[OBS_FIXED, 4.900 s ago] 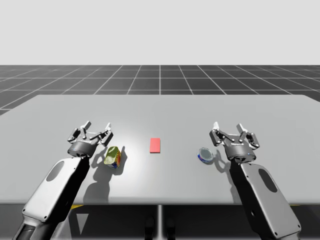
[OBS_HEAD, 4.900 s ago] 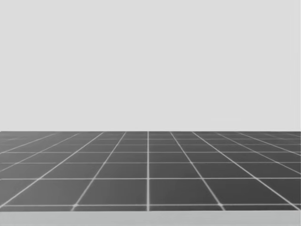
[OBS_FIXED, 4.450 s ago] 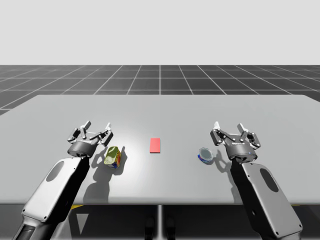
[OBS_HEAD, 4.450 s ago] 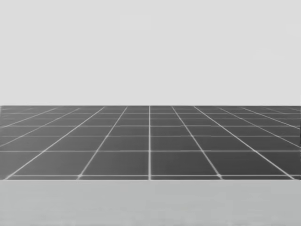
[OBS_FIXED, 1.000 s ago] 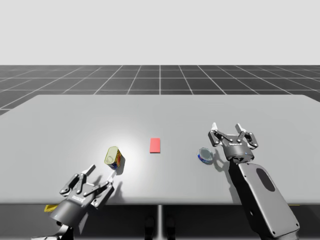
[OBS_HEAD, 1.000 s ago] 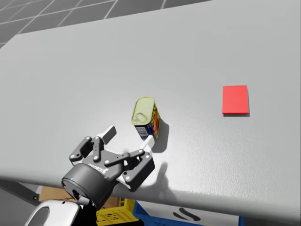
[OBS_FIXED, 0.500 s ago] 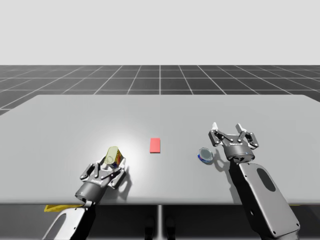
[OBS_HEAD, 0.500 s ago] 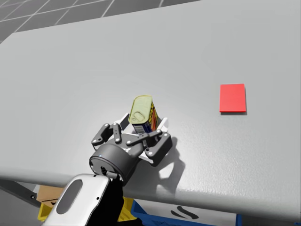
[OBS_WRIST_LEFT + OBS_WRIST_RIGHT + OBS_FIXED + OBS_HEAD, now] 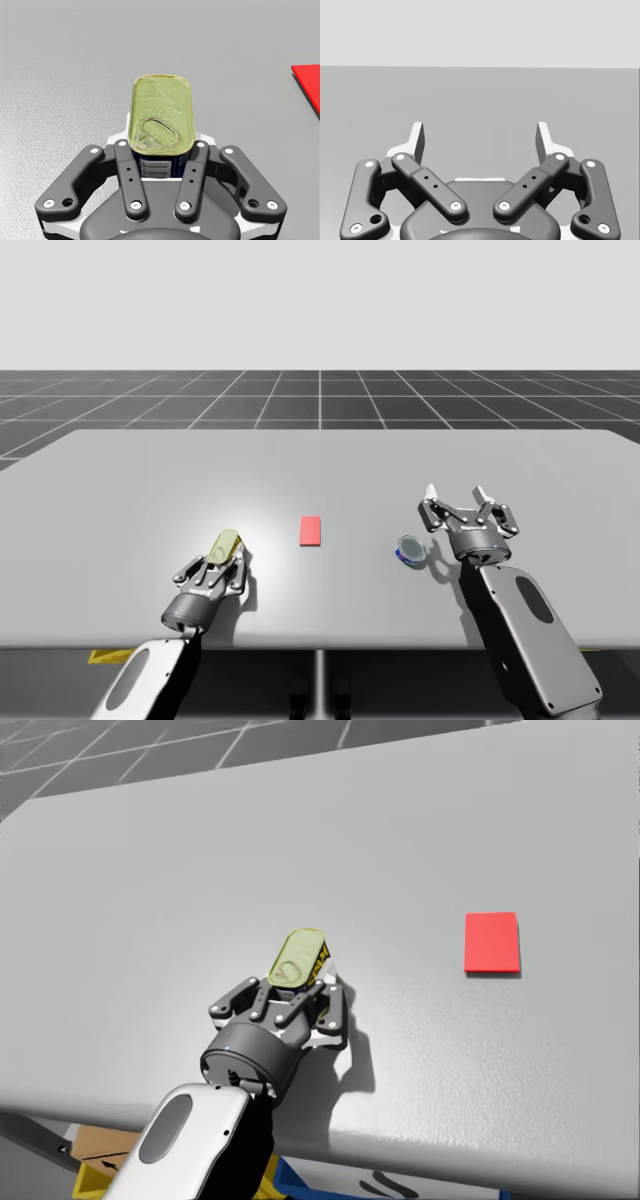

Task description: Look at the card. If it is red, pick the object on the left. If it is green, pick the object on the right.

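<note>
The broad grey table [image 9: 120, 470] carries everything, and on it the task looks more than half done. The card is red, so the object on the left is the one to take, and the robot's left gripper [image 9: 290, 1008] has it in its grasp. Lifting it clear appears to be what is left. The right gripper [image 9: 480, 136] hangs idle, its fingers spread wide with nothing between them. The left fingers [image 9: 127, 175] are drawn in against two sides of the rectangular metal can with a gold pull-tab lid [image 9: 161, 115], which leans slightly between them. The flat red card [image 9: 491, 942] lies well off to one side of those fingers. The small round blue tin [image 9: 410, 551] sits near the right ones.
</note>
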You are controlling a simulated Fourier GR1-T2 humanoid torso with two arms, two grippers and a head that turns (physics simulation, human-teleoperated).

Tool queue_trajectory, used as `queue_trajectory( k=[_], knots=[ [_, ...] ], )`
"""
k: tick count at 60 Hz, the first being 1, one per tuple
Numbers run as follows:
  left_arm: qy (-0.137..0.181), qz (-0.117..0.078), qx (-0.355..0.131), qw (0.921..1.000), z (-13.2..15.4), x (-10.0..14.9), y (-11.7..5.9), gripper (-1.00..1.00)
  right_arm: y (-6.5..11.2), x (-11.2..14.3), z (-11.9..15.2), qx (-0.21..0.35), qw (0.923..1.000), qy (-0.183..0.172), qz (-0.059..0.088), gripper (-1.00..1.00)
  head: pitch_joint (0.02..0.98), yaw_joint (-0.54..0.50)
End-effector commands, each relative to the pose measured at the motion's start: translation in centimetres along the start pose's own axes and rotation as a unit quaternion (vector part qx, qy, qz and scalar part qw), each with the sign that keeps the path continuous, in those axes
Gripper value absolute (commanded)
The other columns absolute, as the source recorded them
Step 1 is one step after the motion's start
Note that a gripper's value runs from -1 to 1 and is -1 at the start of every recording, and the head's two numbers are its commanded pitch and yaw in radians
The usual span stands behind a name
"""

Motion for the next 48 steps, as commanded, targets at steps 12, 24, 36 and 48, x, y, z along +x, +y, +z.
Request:
queue_trajectory(
  k=[12,24,36,48],
  knots=[
    [0.028,-0.013,-0.036,0.9989,0.1,-1.4,-0.1,1.00,-0.1,0.1,0.0,-0.002,1.0000,-0.002,0.000,-1.00,0.649,0.35],
    [0.033,-0.016,-0.044,0.9983,0.1,-1.5,-0.3,1.00,-0.2,0.1,0.0,-0.001,1.0000,-0.003,0.000,-1.00,0.503,0.36],
    [0.030,-0.017,-0.047,0.9983,0.3,-1.3,-0.3,1.00,-0.3,0.1,0.0,-0.002,1.0000,-0.005,0.001,-1.00,0.457,0.36],
    [0.017,-0.017,-0.080,0.9965,1.1,2.3,0.0,1.00,-0.4,0.1,-0.1,-0.002,1.0000,-0.008,0.001,-1.00,0.454,0.36]
  ],
)
